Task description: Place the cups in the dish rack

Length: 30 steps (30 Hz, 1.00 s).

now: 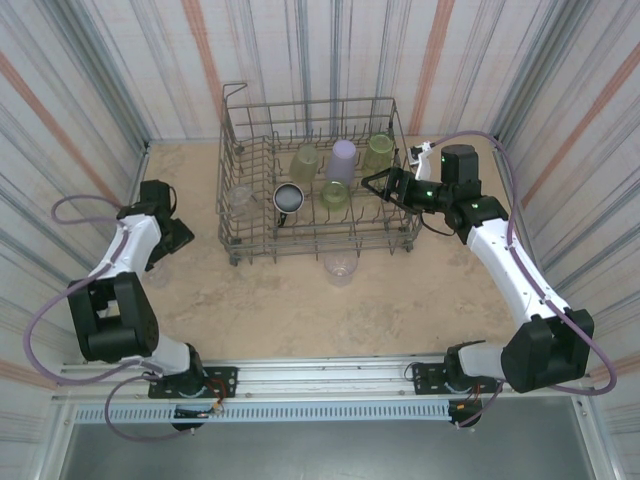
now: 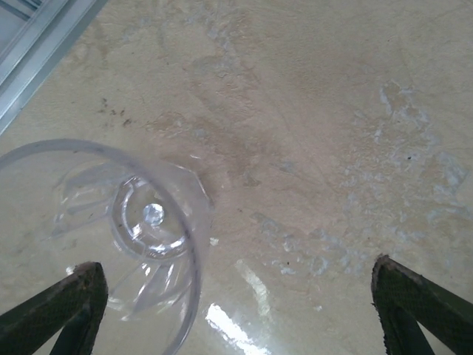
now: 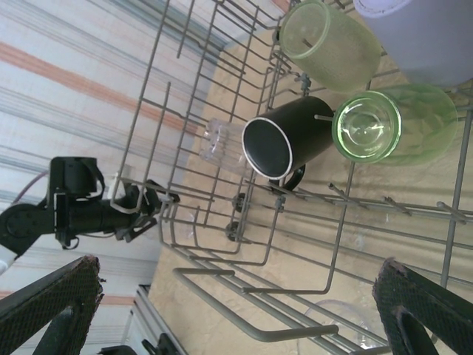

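Tabletop [image 2: 310,111]: clear cup [image 2: 140,229] beside left gripper [image 2: 236,296]

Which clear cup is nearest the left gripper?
The clear cup on the table right by the left gripper; the other clear cups are at the dish rack.

Grey dish rack [image 1: 318,236], lavender cup [image 1: 343,160]

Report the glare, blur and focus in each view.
Left wrist: bright glare streak on the table beside the clear cup, left tool fingers soft. Right wrist: dark cup sharp, right tool fingers blurred. Top external: even light, faint shadows.
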Tool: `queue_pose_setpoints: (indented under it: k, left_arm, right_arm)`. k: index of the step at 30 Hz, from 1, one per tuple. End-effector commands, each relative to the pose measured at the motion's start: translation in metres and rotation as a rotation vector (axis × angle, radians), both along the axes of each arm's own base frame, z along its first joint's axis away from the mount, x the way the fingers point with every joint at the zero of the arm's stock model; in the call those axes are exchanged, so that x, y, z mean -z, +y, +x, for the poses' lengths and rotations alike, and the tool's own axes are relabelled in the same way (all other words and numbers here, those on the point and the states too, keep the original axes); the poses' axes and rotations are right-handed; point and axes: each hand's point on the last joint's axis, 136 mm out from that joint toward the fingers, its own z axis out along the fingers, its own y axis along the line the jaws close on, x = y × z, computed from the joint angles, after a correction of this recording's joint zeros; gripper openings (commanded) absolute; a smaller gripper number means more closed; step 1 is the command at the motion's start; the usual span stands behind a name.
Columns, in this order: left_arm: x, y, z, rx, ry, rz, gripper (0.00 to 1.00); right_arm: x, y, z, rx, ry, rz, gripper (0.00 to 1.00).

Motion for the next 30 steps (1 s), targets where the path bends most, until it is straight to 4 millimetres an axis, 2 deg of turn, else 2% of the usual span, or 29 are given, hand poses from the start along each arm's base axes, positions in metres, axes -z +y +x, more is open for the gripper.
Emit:
queue_pose_setpoints:
  k: [1,6,14,21,30]
  left_arm:
    - [0.007,0.005,0.007,-0.016,0.013,0.001,0.86]
    - [0.013,0.008,0.009,-0.022,0.028,0.013,0.69]
    - [0.012,0.012,0.007,-0.041,0.028,0.036,0.32]
    - [0.014,0.007,0.006,-0.037,0.010,0.008,0.01]
    - [0.006,-0.001,0.006,0.011,-0.015,-0.026,0.00]
  right_arm:
    - [-0.005,0.001,0.002,0.001,-0.007,-0.012,0.99]
    - [-0.004,0.000,0.005,0.009,-0.008,-0.019,0.99]
    - [0.006,0.002,0.012,0.003,0.016,-0.017,0.99]
    - [0.011,0.003,0.013,0.001,0.023,-0.016,0.99]
    - [0.009,0.004,0.016,-0.005,0.015,-0.007,0.99]
